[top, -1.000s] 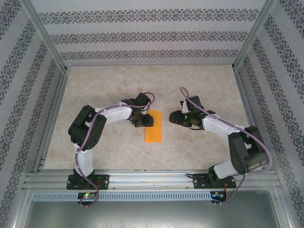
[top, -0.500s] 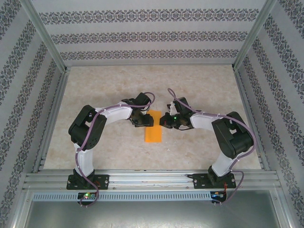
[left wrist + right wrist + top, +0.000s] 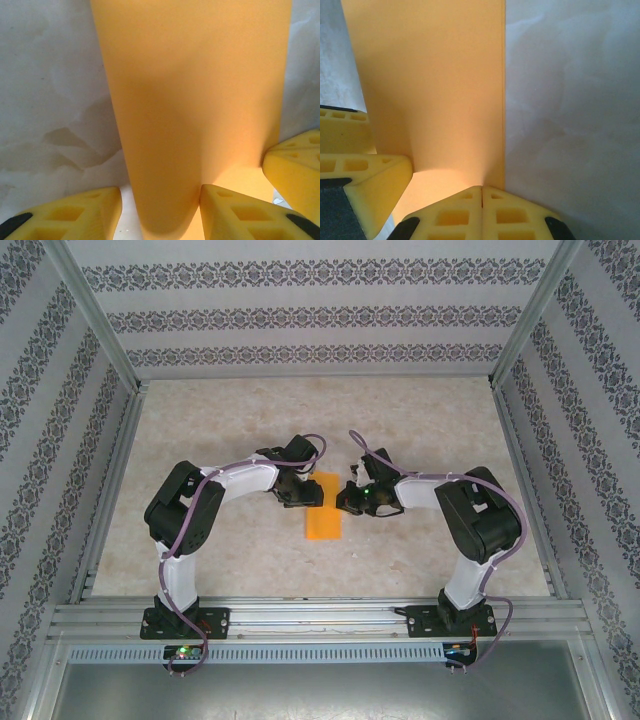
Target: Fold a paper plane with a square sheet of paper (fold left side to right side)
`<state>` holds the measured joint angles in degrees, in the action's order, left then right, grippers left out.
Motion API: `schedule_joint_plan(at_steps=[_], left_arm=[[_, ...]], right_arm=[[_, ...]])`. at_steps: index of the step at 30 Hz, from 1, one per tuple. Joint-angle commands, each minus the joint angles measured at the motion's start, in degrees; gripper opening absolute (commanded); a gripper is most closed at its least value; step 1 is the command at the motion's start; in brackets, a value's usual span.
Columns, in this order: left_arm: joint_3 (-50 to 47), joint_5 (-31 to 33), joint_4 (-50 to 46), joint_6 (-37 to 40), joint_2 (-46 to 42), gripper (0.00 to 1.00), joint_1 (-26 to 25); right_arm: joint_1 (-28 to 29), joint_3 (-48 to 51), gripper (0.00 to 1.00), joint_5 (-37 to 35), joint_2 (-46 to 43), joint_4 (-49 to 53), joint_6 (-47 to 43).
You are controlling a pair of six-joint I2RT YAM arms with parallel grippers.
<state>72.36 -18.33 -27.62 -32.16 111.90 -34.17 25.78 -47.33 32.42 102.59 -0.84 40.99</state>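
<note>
Orange paper point(image 3: 322, 519) between fingers point(image 3: 75, 212) on table point(image 3: 430, 420)

High rear overview; both wrist views close on paper point(image 3: 322, 520)

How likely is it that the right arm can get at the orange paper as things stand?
Very likely yes: the right claw, shut, sits at the right edge of the orange paper with nothing between them; the left claw is over the other side.
</note>
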Motion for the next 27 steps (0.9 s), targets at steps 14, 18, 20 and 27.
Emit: schedule_joint_plan(at_steps=[14, 18, 20, 27], left_arm=[[-6.9, 3.0, 4.8, 1.7, -14.3, 0.6, -0.2], [-8.5, 0.0, 7.7, 2.9, -18.7, 0.43, 0.0], [-8.9, -4.4, 9.8, 2.9, -18.5, 0.33, 0.0], [-9.9, -16.1, 17.5, 1.9, -10.9, 0.1, 0.1]], right_arm=[[0.5, -0.7, 0.0, -6.7, 3.4, 8.6, -3.6], [0.7, -0.7, 0.0, -7.1, 3.2, 8.4, -3.6], [0.7, -0.7, 0.0, -7.1, 3.3, 8.5, -3.7], [0.8, -0.7, 0.0, -7.5, 3.7, 8.9, -3.9]])
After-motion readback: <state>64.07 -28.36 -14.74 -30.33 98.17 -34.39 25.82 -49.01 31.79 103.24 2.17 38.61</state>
